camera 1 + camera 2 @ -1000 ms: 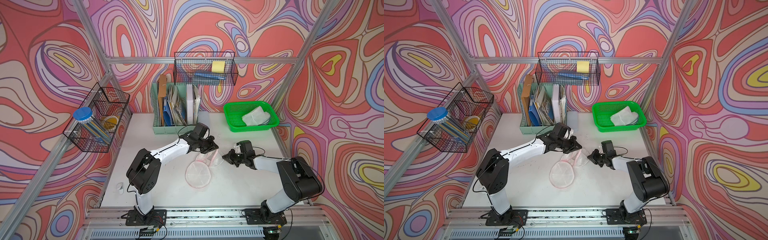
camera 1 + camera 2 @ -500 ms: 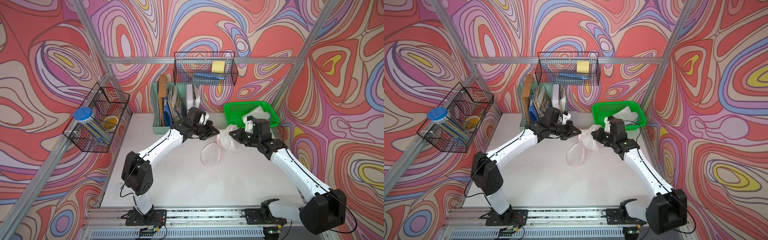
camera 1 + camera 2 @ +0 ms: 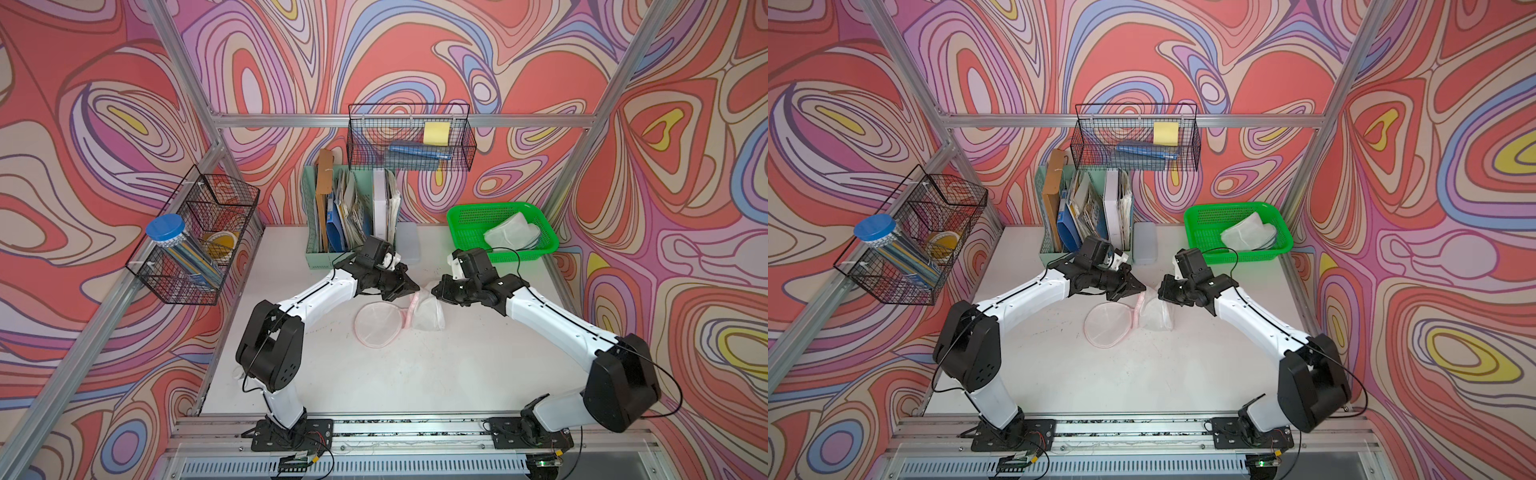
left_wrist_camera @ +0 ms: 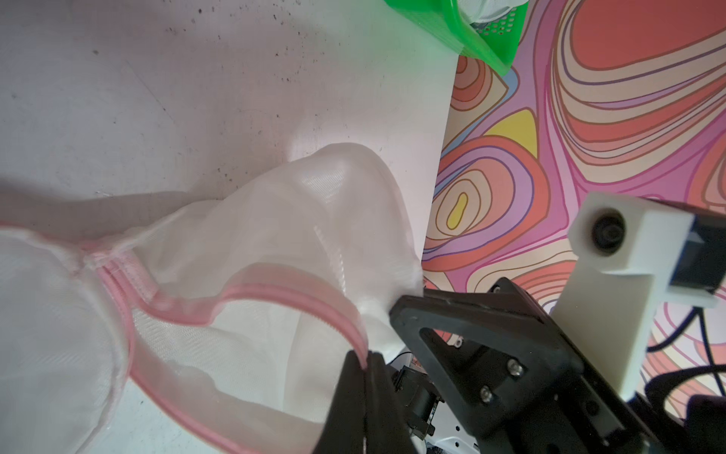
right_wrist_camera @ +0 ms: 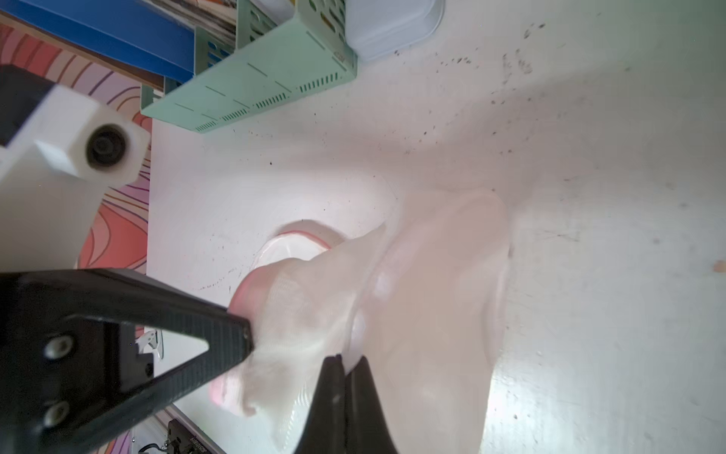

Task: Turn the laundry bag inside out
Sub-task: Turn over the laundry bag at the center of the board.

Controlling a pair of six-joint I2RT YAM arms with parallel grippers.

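Observation:
The laundry bag (image 3: 426, 316) (image 3: 1156, 316) is white mesh with a pink zip rim. Its round flap (image 3: 376, 326) hangs above the table beside the bunched body. My left gripper (image 3: 411, 287) (image 4: 365, 359) is shut on the pink rim (image 4: 314, 302) at the bag's mouth. My right gripper (image 3: 434, 291) (image 5: 345, 363) faces it, shut on a fold of the white mesh (image 5: 314, 314). Both hold the bag's top well above the table, a little apart. The bag's inside is hidden.
A green basket (image 3: 457, 239) with more folded mesh bags stands at the back right. A mint file rack (image 3: 318, 257) with folders and a clear lidded box (image 3: 409, 245) stand at the back. Wire baskets (image 3: 411, 143) hang on the walls.
The right gripper has risen with the bag's top. The bag's flap and body now hang above the table from the grippers.

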